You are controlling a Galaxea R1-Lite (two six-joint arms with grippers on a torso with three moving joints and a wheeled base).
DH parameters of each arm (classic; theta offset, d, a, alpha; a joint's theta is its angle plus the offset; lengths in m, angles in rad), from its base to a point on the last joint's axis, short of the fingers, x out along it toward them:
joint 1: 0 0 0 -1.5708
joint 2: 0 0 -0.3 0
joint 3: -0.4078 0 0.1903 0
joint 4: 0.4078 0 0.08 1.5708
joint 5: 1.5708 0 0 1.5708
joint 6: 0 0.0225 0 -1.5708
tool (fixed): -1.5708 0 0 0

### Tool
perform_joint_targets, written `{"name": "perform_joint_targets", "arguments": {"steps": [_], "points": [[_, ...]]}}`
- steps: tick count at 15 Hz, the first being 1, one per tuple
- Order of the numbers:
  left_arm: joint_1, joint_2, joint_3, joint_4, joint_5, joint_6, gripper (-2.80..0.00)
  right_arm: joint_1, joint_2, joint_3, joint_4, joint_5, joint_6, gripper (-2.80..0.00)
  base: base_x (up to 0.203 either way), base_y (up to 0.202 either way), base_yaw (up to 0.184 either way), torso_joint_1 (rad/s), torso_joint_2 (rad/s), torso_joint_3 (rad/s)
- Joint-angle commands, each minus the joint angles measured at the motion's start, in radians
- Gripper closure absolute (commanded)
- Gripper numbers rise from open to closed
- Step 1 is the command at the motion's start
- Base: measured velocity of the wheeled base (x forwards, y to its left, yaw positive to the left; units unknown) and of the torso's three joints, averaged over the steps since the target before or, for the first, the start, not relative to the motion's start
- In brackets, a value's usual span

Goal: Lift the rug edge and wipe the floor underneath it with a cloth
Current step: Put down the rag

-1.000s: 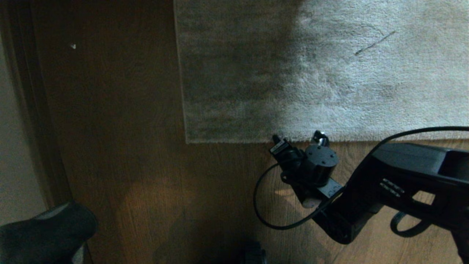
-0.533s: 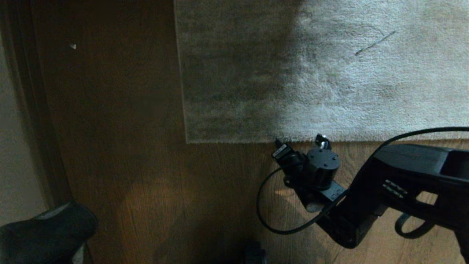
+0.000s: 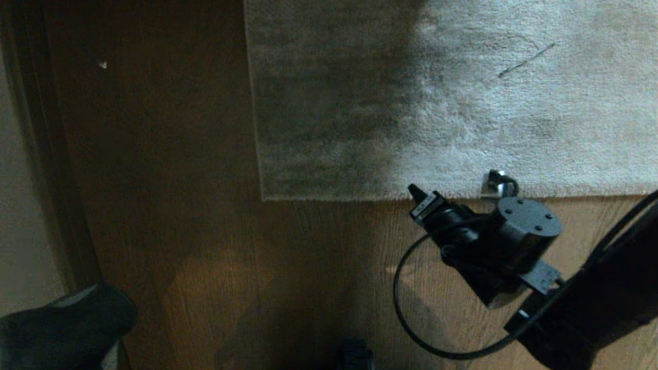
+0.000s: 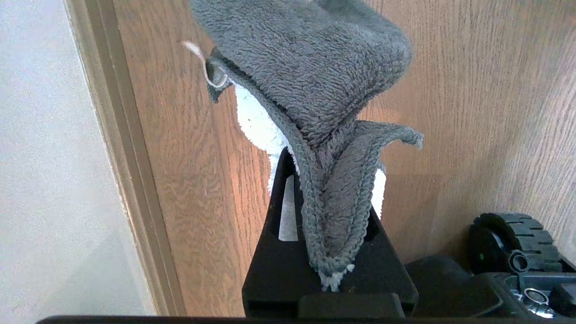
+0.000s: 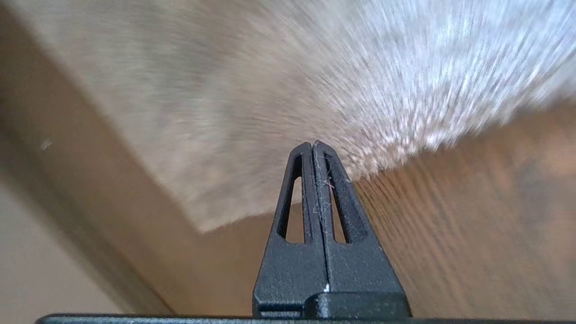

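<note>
The grey-beige rug (image 3: 462, 103) lies flat, and the rug edge (image 3: 360, 197) runs straight across the brown plank floor (image 3: 205, 231). My right wrist (image 3: 524, 226) hangs over the floor just in front of that border. In the right wrist view my right gripper (image 5: 313, 145) is shut and empty, its tips over the rug edge (image 5: 405, 157). My left gripper (image 4: 330, 173) is shut on the cloth (image 4: 315, 90), a grey and white rag that droops over the floor (image 4: 472, 112). In the head view the cloth shows as a dark bundle (image 3: 67, 329) at the lower left.
A skirting board (image 3: 46, 154) and a pale wall (image 3: 15, 231) run along the left. A black cable (image 3: 411, 318) loops below the right wrist. A base wheel (image 4: 508, 238) sits beside the left gripper. A dark streak (image 3: 524, 60) marks the rug.
My right arm has swung to the right along the rug edge and its wrist looms larger, closer to the camera. The rug has stayed flat, and the left arm has kept still.
</note>
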Motion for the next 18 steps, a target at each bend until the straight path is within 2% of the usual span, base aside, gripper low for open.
{"name": "perform_joint_targets", "arguments": {"steps": [1,5,6,8,14,18], "points": [[0.000,0.000,0.001,-0.001,0.001,0.001,0.00,0.000,-0.212,0.114,-0.049,0.010,-0.066,0.00,0.000,0.000,0.000,0.000,0.00,0.000],[0.000,0.000,-0.001,-0.001,0.001,0.000,0.00,-0.008,-0.445,0.362,-0.049,0.017,-0.246,0.00,0.000,0.000,0.000,0.000,0.00,0.000],[0.000,0.000,0.000,-0.001,0.001,0.000,0.00,-0.025,-0.487,0.423,-0.049,0.017,-0.286,0.00,0.000,0.000,0.000,0.000,0.00,0.000],[0.000,0.000,0.001,-0.001,0.001,0.001,0.00,-0.112,-0.572,0.508,-0.049,0.017,-0.344,0.00,0.000,0.000,0.000,0.000,0.00,0.000],[0.000,0.000,-0.001,-0.001,0.001,-0.001,0.00,-0.387,-0.739,0.573,-0.049,0.017,-0.418,0.00,0.000,0.000,0.000,0.000,0.00,0.000],[0.000,0.000,-0.001,-0.001,0.001,0.001,0.00,-0.448,-0.811,0.574,-0.043,0.020,-0.416,0.00,0.000,0.000,0.000,0.000,0.00,0.000]]}}
